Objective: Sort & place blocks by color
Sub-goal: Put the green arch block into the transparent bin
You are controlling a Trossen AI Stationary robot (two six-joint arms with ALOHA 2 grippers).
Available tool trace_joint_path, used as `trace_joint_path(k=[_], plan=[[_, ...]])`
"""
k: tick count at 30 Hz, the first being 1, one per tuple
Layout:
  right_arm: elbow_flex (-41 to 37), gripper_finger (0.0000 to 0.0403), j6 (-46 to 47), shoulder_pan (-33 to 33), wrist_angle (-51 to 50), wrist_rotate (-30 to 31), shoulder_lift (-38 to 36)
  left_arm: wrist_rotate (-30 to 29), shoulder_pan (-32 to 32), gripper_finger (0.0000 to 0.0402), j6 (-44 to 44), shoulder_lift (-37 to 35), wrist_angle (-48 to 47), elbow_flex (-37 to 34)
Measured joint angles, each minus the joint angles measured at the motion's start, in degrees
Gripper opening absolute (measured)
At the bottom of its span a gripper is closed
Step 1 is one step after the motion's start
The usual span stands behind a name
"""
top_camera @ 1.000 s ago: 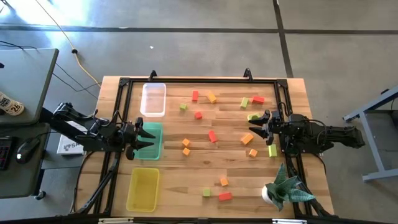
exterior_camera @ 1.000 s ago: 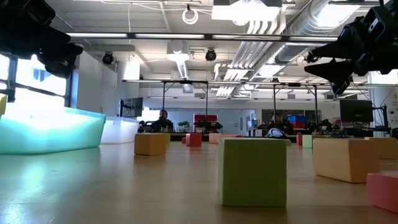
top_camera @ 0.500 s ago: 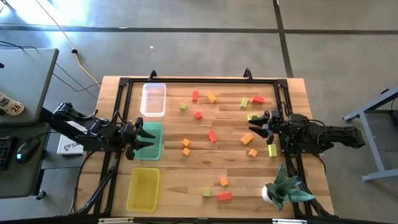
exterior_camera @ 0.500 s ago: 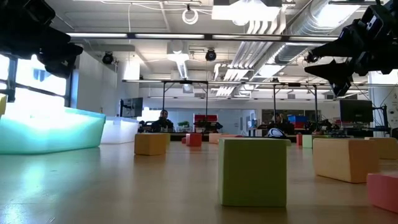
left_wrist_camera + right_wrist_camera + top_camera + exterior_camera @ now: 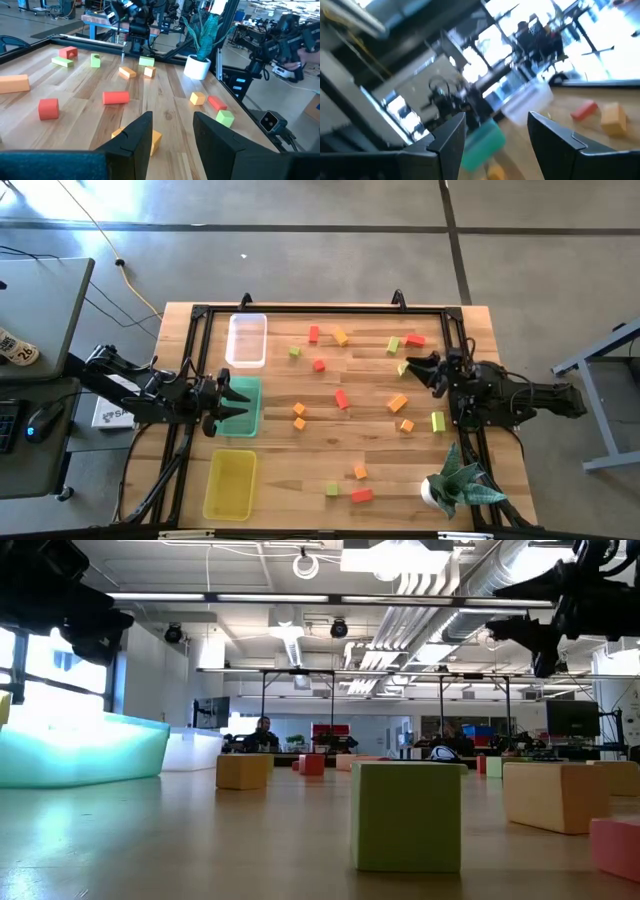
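**A:** Progress so far?

**B:** None visible. From the left: the left pincer (image 5: 243, 399) hovers over the translucent green plastic tray (image 5: 251, 392), fingers spread, holding nothing. The clear plastic tray (image 5: 246, 340) at the far left and the yellow plastic tray (image 5: 230, 484) at the near left look bare.

**A:** And the small red, orange and yellow-green blocks (image 5: 342, 399)?

**B:** All scattered across the wooden worktop (image 5: 300, 460). On the right, the right pincer (image 5: 412, 367) hangs spread and empty above them. Sorting seems not yet begun.

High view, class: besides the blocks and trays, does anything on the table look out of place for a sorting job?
Yes. A potted plant stands at the table's corner on the right arm's side, well away from the right gripper. It is neither block nor tray. Otherwise nothing looks spilled or damaged.
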Motion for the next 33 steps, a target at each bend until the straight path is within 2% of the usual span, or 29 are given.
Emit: trace_joint_path(k=[5, 10, 14, 18, 24, 28, 33], plan=[[0.01, 0.0202, -0.17, -0.01, 6.5, 4.27, 0.01, -0.35, 0.0, 0.0131, 0.0, 0.0, 0.0, 0.0], [0.01, 0.0202, -0.19, 0.01, 11.12, 5.85, 0.0, -0.52, 0.0, 0.0131, 0.0, 0.0, 0.04, -0.02], [2.44, 0.0202, -0.27, -0.01, 9.24, 6.65, 0.04, -0.6, -0.02, 0.0131, -0.04, 0.02, 0.26, -0.02], [8.5, 0.0202, -3.1, 0.01, 1.69, 6.99, 0.5, -1.04, 0.0, 0.0131, -0.07, 0.0, 1.86, -0.02], [19.77, 0.0202, -6.25, -0.01, -14.7, 11.78, 4.8, -1.52, 0.0, 0.0131, -0.08, 0.02, 2.25, -0.02], [27.68, 0.0202, -4.09, -0.01, -27.65, 15.99, 9.9, -1.69, 0.0, 0.0131, -1.31, 0.02, 2.42, -0.02], [36.51, 0.0202, 0.61, -0.01, -41.35, 17.88, 18.33, -3.49, 0.0, 0.0131, -5.78, 0.02, 2.54, -0.01]])
